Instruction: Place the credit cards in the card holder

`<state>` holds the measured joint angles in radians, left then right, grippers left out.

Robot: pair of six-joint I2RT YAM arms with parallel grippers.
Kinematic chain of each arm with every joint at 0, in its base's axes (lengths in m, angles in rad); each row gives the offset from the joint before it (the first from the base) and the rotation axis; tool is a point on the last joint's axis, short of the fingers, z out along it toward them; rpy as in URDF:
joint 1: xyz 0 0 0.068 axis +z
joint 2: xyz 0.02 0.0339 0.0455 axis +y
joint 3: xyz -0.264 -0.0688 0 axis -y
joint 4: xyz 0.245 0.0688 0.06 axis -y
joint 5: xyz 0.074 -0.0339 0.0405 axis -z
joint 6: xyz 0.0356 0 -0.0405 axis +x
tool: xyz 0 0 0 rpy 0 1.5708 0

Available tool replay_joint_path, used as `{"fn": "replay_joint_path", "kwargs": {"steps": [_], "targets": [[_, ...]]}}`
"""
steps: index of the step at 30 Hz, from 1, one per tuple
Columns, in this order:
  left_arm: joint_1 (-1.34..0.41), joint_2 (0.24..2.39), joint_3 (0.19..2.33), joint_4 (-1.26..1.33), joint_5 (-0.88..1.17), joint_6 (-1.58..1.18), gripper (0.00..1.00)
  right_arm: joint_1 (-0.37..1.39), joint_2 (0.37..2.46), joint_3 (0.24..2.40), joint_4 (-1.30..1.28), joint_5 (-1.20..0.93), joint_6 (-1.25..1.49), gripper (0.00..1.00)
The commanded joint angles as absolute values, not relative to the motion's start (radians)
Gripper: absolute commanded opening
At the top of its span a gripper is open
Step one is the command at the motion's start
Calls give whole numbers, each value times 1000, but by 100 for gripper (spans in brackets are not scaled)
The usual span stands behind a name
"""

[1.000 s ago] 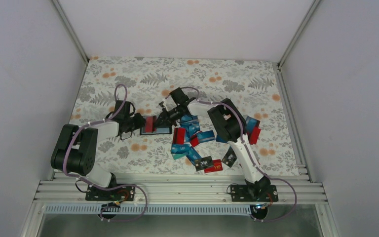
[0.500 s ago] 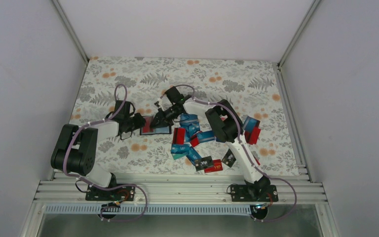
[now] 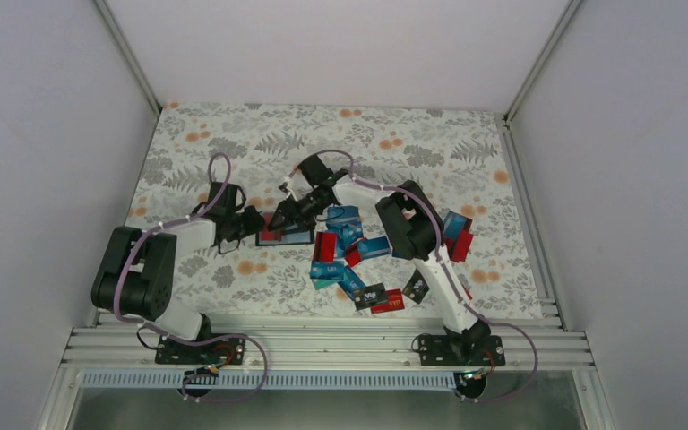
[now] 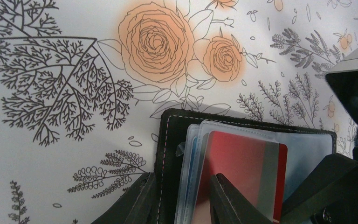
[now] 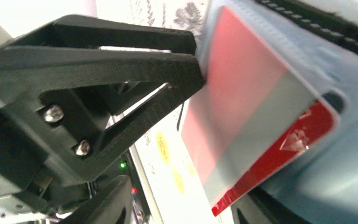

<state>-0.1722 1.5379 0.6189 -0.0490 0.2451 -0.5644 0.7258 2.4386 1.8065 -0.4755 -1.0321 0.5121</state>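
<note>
Black left gripper [image 3: 252,221], fingers astride the stitched edge of the black folding card holder [image 4: 168,135] on the floral-print table [image 4: 51,154]; clamped or only bracing, cannot tell. Red plastic credit card [image 4: 242,172] partly under a clear inner sleeve [image 4: 307,144], one end out. Black right gripper [image 3: 288,212] spread wide, grasping nothing, one fingertip [image 5: 193,77] against the card's edge. Step in hand, as judged: seating this card. Calls next for a short steady push along the sleeve, then a fetch from the loose heap of mostly blue cards [image 3: 351,260] at right.

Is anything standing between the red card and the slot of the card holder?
Nothing visible does. The red card is already partly inside a clear slot of the card holder, which the left pincer grips.
</note>
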Motion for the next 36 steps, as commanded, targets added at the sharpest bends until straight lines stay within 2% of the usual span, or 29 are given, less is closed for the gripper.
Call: {"fn": "replay_joint_path", "kwargs": {"steps": [1, 4, 11, 23, 29, 36], "targets": [[-180, 1543, 609, -206, 226, -555, 30, 730, 2371, 1788, -536, -973, 468, 59], [-179, 1539, 613, -216, 220, -555, 30, 729, 2348, 1777, -550, -953, 459, 69], [-181, 1523, 620, -233, 188, -550, 31, 729, 2334, 1783, -584, -911, 428, 84], [-180, 1460, 660, -314, 107, -537, 32, 730, 2265, 1783, -665, -772, 375, 99], [-180, 1394, 693, -361, 86, -538, 36, 726, 2168, 1751, -702, -673, 352, 100], [-181, 1271, 707, -403, 60, -521, 45, 703, 2021, 1668, -744, -535, 352, 100]]}}
